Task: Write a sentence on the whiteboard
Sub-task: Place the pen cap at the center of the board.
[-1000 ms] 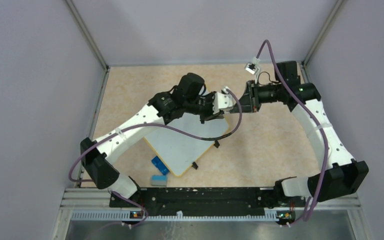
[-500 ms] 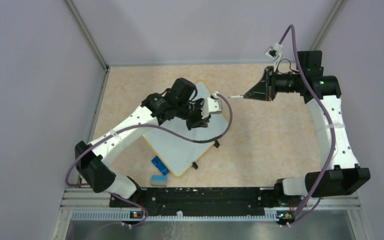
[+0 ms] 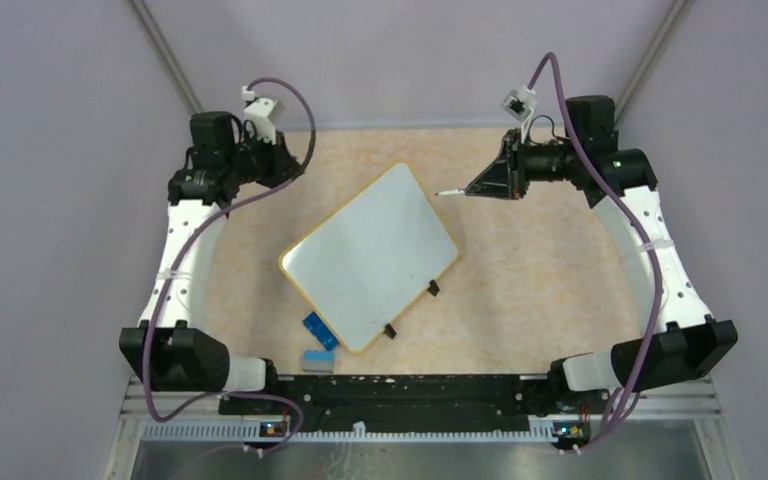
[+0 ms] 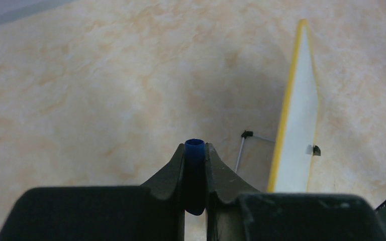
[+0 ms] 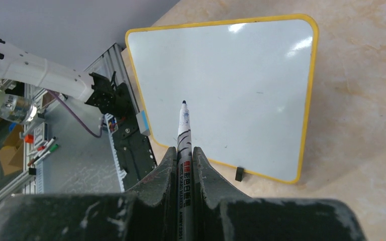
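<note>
Nearest the arm bases, a pale grey-blue block (image 3: 316,360) and a small blue block (image 3: 318,331) sit just off the near corner of the large white rectangular whiteboard with yellow-orange rim (image 3: 370,255). It lies mid-table, long axis diagonal from near-left to far-right, surface blank: no sentence begun, all writing left. Farther back, the right gripper (image 5: 184,152) clamps an uncapped white marker pen (image 5: 183,125), tip pointing left at the board's far corner, just off the rim; the left gripper (image 4: 195,153), far-left and well apart, pinches the blue marker cap (image 4: 194,145).
</note>
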